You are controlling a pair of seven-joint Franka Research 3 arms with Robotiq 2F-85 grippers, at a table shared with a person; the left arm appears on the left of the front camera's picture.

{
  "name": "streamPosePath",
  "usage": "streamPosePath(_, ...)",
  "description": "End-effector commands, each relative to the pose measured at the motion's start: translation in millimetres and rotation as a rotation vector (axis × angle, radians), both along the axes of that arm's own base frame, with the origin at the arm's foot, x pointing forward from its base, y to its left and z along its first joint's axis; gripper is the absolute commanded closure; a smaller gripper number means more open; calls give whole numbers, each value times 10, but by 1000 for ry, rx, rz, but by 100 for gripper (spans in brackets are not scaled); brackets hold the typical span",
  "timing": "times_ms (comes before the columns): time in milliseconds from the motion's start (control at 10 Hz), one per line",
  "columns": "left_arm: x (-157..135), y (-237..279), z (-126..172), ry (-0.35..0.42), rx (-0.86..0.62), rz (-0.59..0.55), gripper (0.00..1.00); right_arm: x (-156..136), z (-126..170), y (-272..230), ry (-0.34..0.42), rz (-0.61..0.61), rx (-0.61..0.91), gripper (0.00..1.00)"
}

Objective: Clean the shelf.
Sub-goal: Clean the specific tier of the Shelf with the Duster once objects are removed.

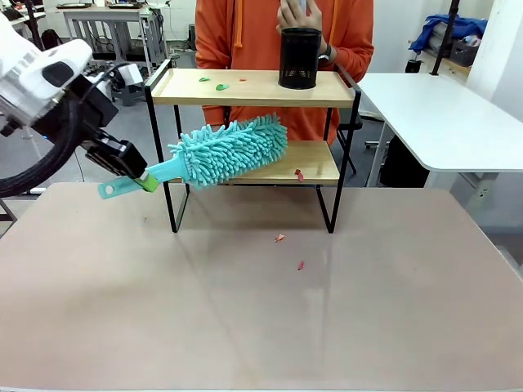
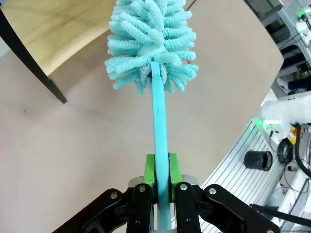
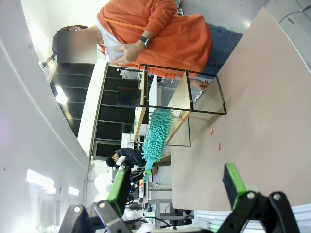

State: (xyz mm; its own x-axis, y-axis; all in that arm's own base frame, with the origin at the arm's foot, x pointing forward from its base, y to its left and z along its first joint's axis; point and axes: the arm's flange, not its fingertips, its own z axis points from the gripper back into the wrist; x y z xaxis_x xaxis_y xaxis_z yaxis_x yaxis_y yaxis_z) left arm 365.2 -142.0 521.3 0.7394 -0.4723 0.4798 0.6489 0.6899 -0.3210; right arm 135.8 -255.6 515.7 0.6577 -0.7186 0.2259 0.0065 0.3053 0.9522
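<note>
Just beside the shelf point(image 1: 253, 86), scraps point(image 1: 279, 238) dot the table point(image 1: 245, 327).

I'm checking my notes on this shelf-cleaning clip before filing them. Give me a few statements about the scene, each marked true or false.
1. The left tool is shut on the duster. True.
2. The black cup stands on the lower board. False: it stands on the top board of the shelf.
3. Red scraps lie on the table in front of the shelf. True.
4. The right tool is shut. False: it is open, holding nothing.
</note>
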Motion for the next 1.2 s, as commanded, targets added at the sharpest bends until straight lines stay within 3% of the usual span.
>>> streamPosePath(0, 179, -49, 9, 13, -1, 40, 87, -2, 27, -8, -36, -6, -5, 0)
streamPosePath(500, 340, -227, -83, 38, -24, 6, 87, -2, 27, -8, -36, -6, -5, 0)
streamPosePath(800, 284, -410, -31, 99, -72, -148, 87, -2, 27, -8, -36, -6, -5, 0)
streamPosePath(900, 271, -451, -37, 111, -33, -177, 87, -2, 27, -8, -36, -6, -5, 0)
streamPosePath(1100, 203, -417, -44, 180, 52, -344, 87, -2, 27, -8, -36, -6, -5, 0)
